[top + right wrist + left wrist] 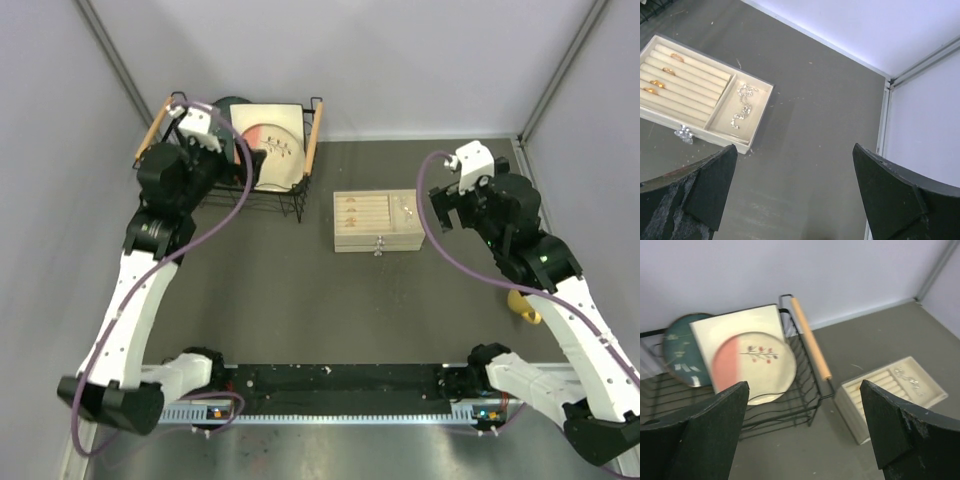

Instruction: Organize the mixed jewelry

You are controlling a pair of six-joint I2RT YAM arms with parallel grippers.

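A beige compartmented box (352,240) lies open mid-table. In the right wrist view several small gold rings (657,83) sit in its ribbed rolls and a thin silver chain (742,107) lies in its right compartment. A small silver piece (685,133) sits at the box's front wall. My right gripper (440,210) is open and empty, hovering just right of the box; in its own view the gripper (794,165) is over bare table. My left gripper (243,165) is open and empty, raised by the dish rack. In the left wrist view the gripper (803,410) frames the rack and the box (860,415).
A black wire dish rack (290,205) with wooden handles (810,337) stands at the back left, holding a white-and-pink plate (755,365) and a green plate (680,350). A yellow object (523,305) lies at the right under my right arm. Walls enclose the table.
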